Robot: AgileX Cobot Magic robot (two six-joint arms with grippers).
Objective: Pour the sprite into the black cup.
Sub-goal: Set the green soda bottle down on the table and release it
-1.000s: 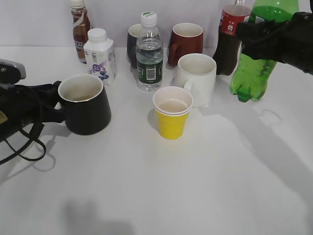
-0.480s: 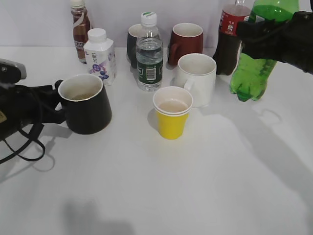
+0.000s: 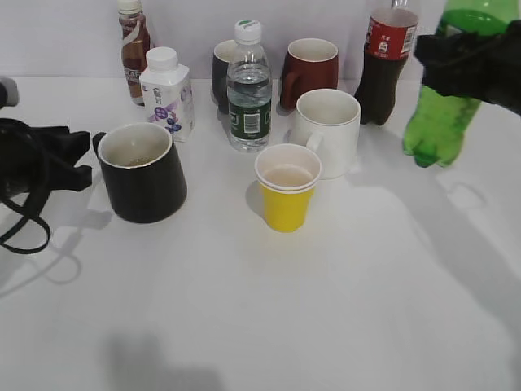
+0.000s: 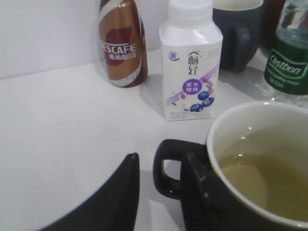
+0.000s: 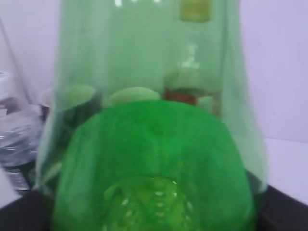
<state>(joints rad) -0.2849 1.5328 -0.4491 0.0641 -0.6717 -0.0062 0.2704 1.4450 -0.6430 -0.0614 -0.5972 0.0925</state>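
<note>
Sprite hangs clear of the table at far right, right gripper clamped round its upper body. We judge it carried upright to avoid spilling. Black cup stands well apart at left, pale liquid inside (handle toward left gripper, fingers spread, not touching). Yellow cup between also holds liquid.

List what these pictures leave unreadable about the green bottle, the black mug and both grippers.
- Sprite: cap beyond the exterior view's top edge; label unseen; right wrist view blurred.
- Right gripper: fingers behind the bottle and past the frame edge.
- Left gripper: wrist view shows only part of each finger; exact opening unclear.
- Black cup: base cropped in the left wrist view.
</note>
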